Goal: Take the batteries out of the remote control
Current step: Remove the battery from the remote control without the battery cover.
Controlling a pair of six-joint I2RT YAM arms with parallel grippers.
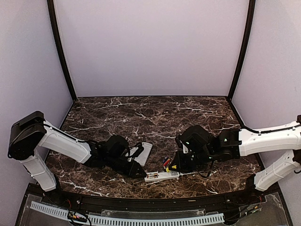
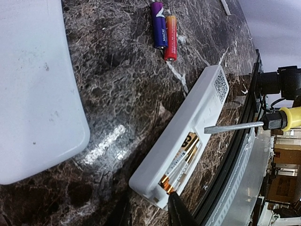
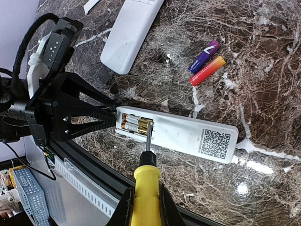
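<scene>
The white remote control (image 3: 188,134) lies back-up near the table's front edge, its battery compartment uncovered. Two gold-ended batteries (image 3: 136,125) sit side by side inside it. A purple battery (image 3: 203,56) and a red-orange battery (image 3: 207,70) lie loose on the marble beyond it. My right gripper (image 3: 145,207) is shut on the yellow screwdriver handle (image 3: 145,188), and the blade tip rests at the inner end of the compartment. My left gripper (image 2: 150,212) has its jaws slightly parted at the remote's compartment end (image 2: 150,188). One fingertip (image 2: 175,202) touches the corner by the batteries.
A larger white remote (image 2: 33,84) lies left of the small one, just behind my left gripper (image 1: 141,172). A small white cover (image 3: 90,4) lies farther back. The table's black front rim (image 2: 230,165) runs close beside the remote.
</scene>
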